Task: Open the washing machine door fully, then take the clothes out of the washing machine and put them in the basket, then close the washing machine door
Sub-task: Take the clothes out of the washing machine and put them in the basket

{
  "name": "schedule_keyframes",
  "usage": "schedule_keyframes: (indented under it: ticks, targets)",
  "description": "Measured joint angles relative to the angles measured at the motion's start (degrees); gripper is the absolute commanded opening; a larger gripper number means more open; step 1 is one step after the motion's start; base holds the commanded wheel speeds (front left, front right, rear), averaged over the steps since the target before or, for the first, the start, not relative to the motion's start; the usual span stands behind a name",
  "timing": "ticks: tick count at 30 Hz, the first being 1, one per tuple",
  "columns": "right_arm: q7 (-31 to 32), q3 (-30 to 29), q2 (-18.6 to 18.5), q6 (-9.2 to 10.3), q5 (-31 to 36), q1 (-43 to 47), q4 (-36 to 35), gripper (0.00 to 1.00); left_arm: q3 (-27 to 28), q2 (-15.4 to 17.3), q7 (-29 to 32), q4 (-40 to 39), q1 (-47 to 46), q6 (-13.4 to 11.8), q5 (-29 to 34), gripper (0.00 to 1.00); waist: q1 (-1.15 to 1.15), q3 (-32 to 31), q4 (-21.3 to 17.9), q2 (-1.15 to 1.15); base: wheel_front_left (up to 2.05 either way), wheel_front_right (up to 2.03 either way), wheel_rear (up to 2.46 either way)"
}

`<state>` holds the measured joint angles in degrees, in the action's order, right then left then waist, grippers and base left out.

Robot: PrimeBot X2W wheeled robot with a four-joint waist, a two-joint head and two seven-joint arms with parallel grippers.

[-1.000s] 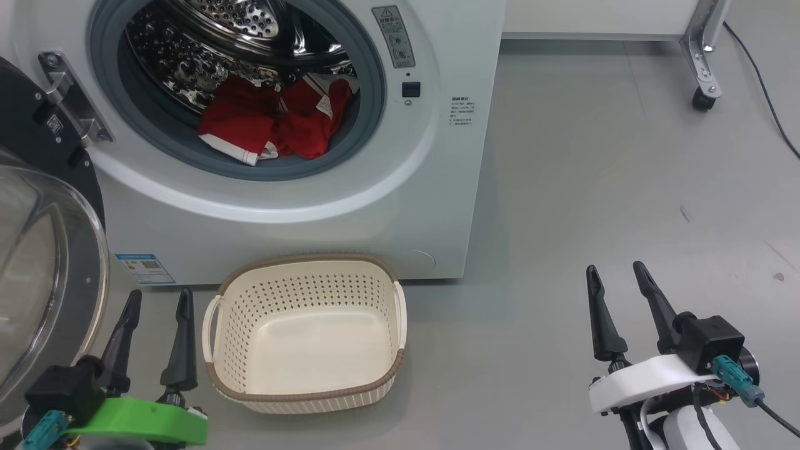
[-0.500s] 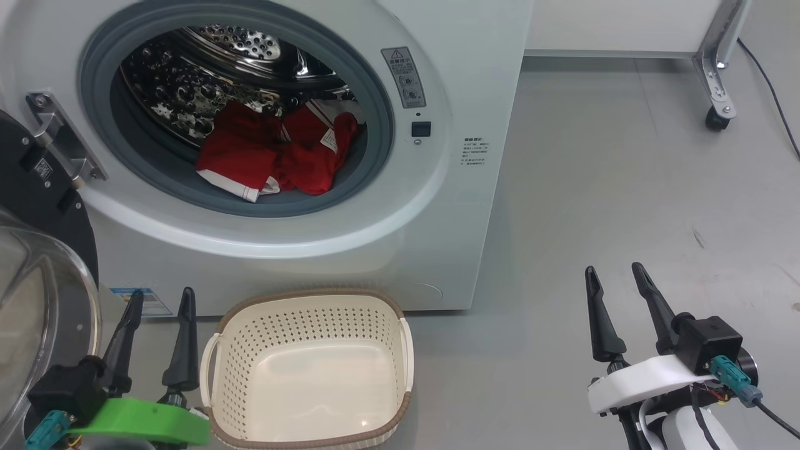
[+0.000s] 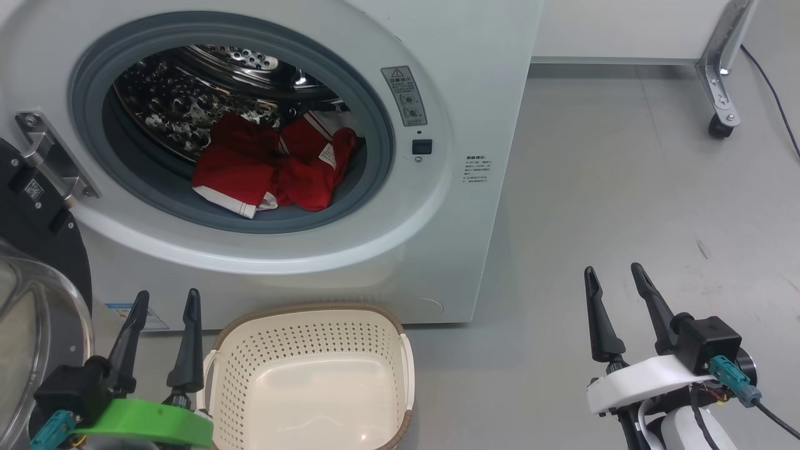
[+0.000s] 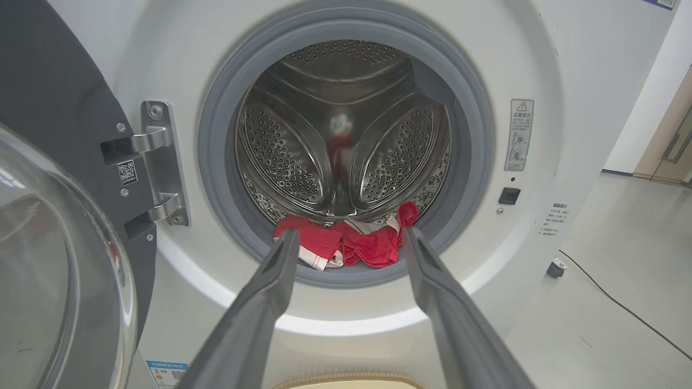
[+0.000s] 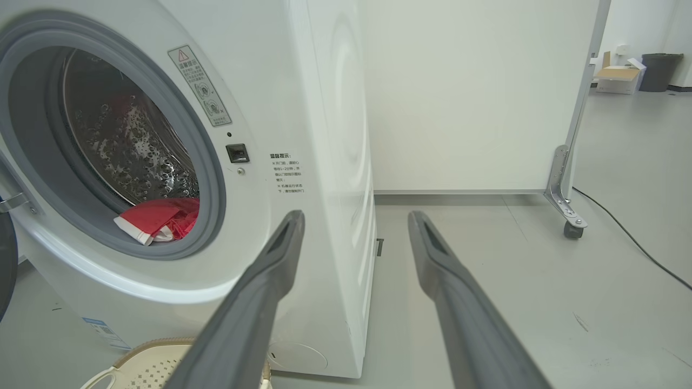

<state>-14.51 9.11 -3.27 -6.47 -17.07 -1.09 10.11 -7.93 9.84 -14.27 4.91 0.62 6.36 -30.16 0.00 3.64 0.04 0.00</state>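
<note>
floor: grey, smooth point(image 3: 625, 187), white wall panel on a castor leg point(image 3: 719, 94) at back right
washer: white front-loader point(image 3: 487, 75), drum mouth exposed
door: swung out to the left on its hinge point(image 3: 47, 156), black rim and glass bowl point(image 3: 44, 256) at the frame edge
clothes: red bundle with white trim point(image 3: 262, 172), low in the drum, just behind the grey seal point(image 3: 375, 119)
basket: cream point(image 3: 300, 340), on the floor right in front of the washer
left hand: point(image 3: 168, 294) fingers wide, gripping nothing, between door and basket
right hand: point(image 3: 612, 269) fingers wide, gripping nothing, over the floor well right of the washer
</note>
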Motion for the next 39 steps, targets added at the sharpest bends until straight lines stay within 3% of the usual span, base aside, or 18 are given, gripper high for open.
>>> schedule_keyframes:
  ticks: [39]
  targets:
    - [0.0, 0.6, 0.1, -0.01, 0.0, -0.2, 0.0, 1.0, -0.7, 0.3, 0.2, -0.1, 0.0, -0.1, 0.2, 1.0, 0.0, 1.7, -0.5, 0.0, 0.01, -0.01, 0.0]
